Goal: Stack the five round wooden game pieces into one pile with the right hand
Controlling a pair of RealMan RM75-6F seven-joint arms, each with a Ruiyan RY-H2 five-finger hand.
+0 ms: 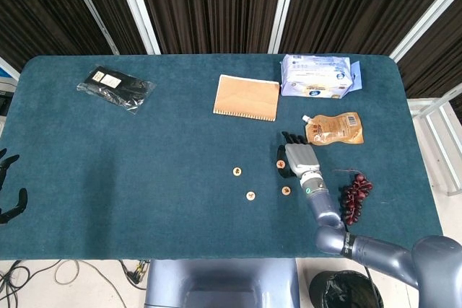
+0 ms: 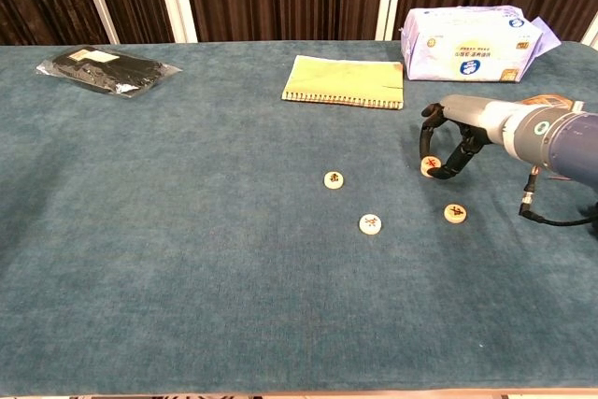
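Robot hand (image 2: 455, 134) on the right pinches a wooden game piece (image 2: 430, 166) between its curled fingertips.

pieces: I see 4 on the table (image 2: 187, 277); 1 (image 2: 430, 166) under my right hand (image 2: 458, 133), 1 (image 2: 455, 214) in front of it, 2 (image 2: 334, 179) (image 2: 371, 223) to its left.
notebook (image 2: 344, 81): behind the pieces, wipes pack (image 2: 470, 42) to its right.
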